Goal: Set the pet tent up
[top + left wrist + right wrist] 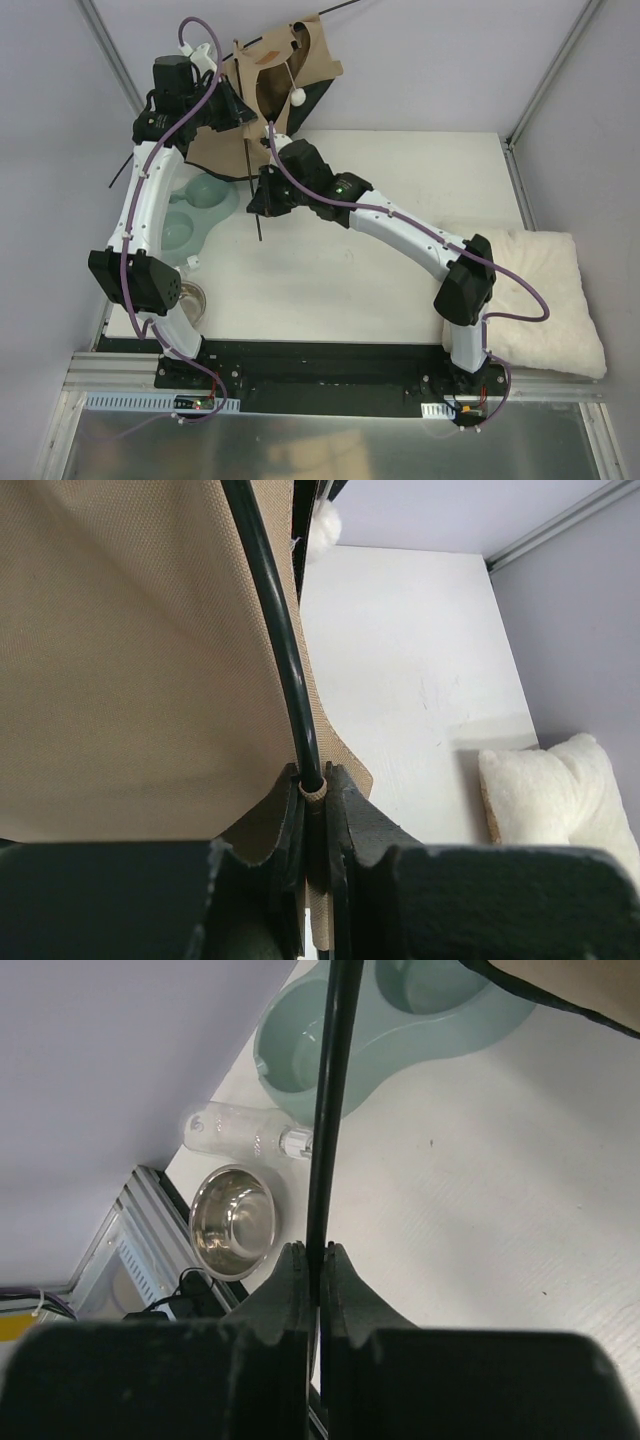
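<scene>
White counter [400, 200] lies under everything, with pale walls around it. At its far left corner is the pet tent [270, 90], a floppy tan heap, lifted up and not yet standing by itself.

My left pincer [315, 785] is shut tight on a black pole [275, 630] and the tan cloth beside it. My right pincer [318, 1250] is shut lower down on the same pole [330, 1110], which runs from the tent down toward the counter.

I think the thin pole could slip out, because my grip is only at the tips. A bent pole could spring back and flip the cloth. The low end of the pole is near the green dish [190, 215], so it might bump it.

I count one tent, one white pom-pom [298, 96], two pincers, and one pole held. More pole ends stick out, but I cannot tell how many poles there are. Farther out are one green dish with two hollows, one clear bottle [245, 1135], one shiny bowl [232, 1222], and one fluffy cushion [540, 290] at the right.
</scene>
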